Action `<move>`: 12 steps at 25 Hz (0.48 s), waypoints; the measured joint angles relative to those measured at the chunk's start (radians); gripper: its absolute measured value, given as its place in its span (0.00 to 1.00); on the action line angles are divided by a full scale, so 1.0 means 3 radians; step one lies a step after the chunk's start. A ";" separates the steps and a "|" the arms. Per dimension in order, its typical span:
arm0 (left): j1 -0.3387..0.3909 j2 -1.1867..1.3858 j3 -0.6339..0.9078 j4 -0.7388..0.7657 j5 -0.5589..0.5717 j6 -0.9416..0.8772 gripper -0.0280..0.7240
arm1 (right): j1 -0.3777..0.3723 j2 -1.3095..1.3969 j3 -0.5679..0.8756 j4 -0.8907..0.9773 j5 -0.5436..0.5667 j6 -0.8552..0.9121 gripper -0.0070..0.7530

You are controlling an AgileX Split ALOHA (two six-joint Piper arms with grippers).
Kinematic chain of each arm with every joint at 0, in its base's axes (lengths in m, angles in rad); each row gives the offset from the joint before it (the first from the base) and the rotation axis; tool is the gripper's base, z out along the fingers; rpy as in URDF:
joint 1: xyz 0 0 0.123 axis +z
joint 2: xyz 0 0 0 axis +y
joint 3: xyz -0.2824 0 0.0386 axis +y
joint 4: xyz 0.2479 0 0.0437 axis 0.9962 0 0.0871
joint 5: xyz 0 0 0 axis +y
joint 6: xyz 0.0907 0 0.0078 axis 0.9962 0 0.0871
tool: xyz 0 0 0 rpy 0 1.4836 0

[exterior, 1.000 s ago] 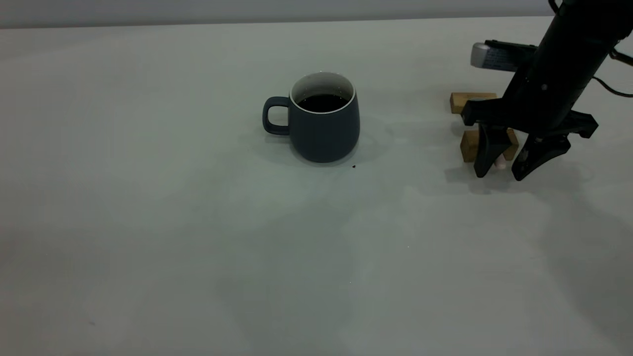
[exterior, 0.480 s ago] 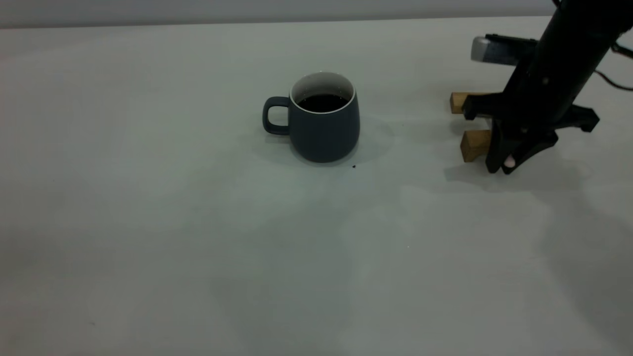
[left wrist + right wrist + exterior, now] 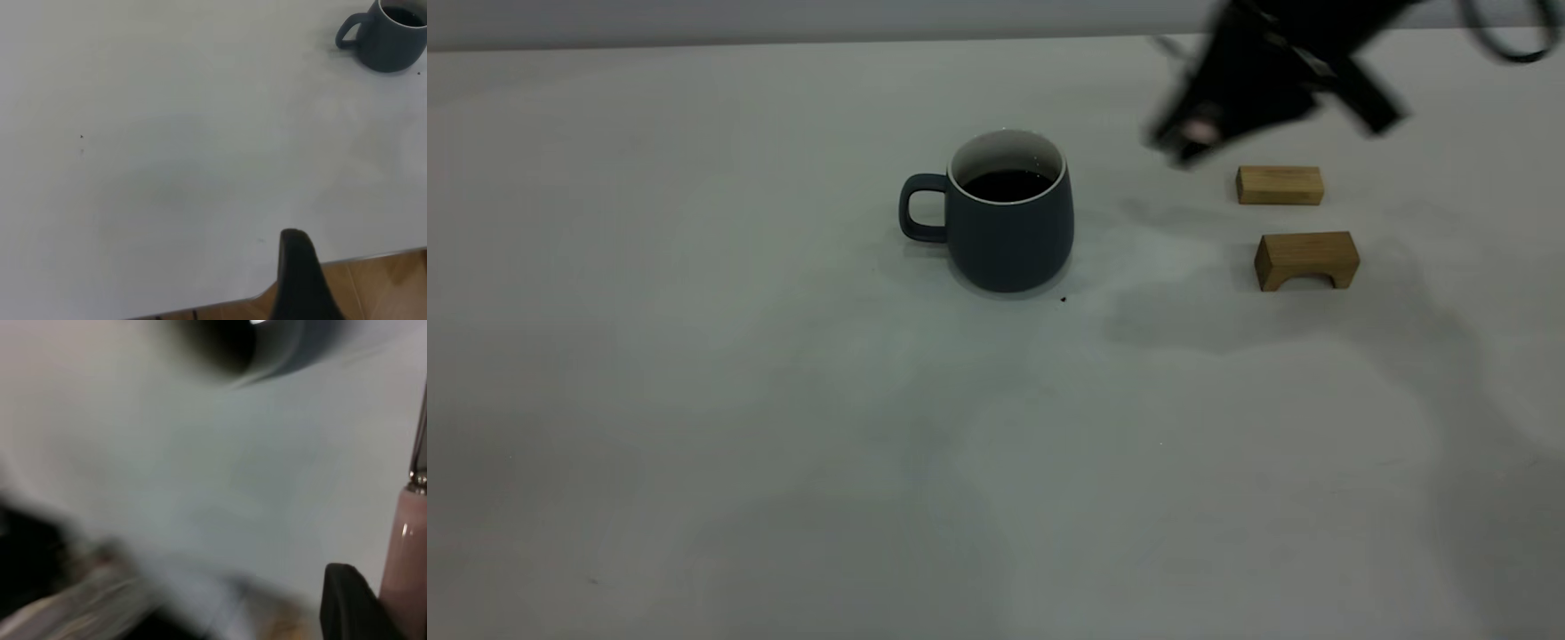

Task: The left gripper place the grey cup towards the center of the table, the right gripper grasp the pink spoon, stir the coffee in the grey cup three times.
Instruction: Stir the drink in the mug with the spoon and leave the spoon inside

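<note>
The grey cup (image 3: 1009,227) stands upright mid-table with its handle to the left and dark coffee (image 3: 1008,184) inside. My right gripper (image 3: 1193,133) hangs blurred in the air to the right of the cup, above the table (image 3: 783,400), shut on the pink spoon (image 3: 1199,132). The right wrist view shows the spoon's pink handle (image 3: 403,553) beside a black finger (image 3: 347,603), its metal neck pointing up to the right of the blurred cup (image 3: 287,347). My left gripper (image 3: 303,267) stays back at the table's near edge, far from the cup (image 3: 390,37).
Two tan wooden blocks lie right of the cup: a flat one (image 3: 1279,185) and an arched one (image 3: 1305,260) nearer the front. A tiny black speck (image 3: 1063,300) sits by the cup's base. The table edge and a wooden floor (image 3: 387,287) show past the left gripper.
The right gripper closed on the pink spoon at the wooden blocks, then lifted it and swung up and left toward the cup. The cup and blocks stayed put.
</note>
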 joint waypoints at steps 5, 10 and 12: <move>0.0000 0.0000 0.0000 0.0000 0.0000 0.0000 0.73 | 0.0149 0.0133 0.0000 0.1005 0.0405 -0.0201 0.18; 0.0000 0.0000 0.0000 0.0000 0.0000 0.0000 0.73 | 0.0161 0.0256 0.0000 0.1722 0.0654 0.0012 0.18; 0.0000 0.0000 0.0000 0.0000 0.0000 0.0000 0.73 | 0.0161 0.0256 0.0000 0.1959 0.0654 0.0415 0.18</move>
